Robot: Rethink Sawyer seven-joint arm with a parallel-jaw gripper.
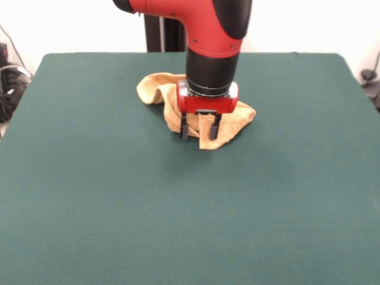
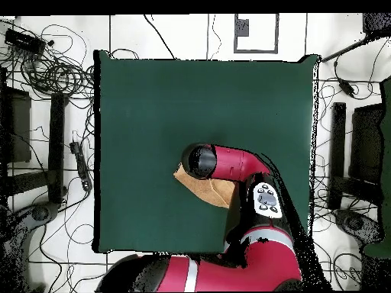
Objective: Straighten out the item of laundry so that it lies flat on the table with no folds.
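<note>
A dark green felt-topped desk [image 1: 89, 196] fills the scene, bare except for a small golden yellow-orange terry towel [image 1: 155, 88] lying crumpled toward the robot's side of the middle, bunched into ridges with a paler hemmed flap pointing forward. The end effector [image 1: 202, 127] stands right over the heap with its two dark fingers spread apart, straddling a fold and clamping nothing. The cloth looks light, soft and limp, likely to drag rather than slide on felt, so a pinch at an outer corner or hem seems the best hold.
</note>
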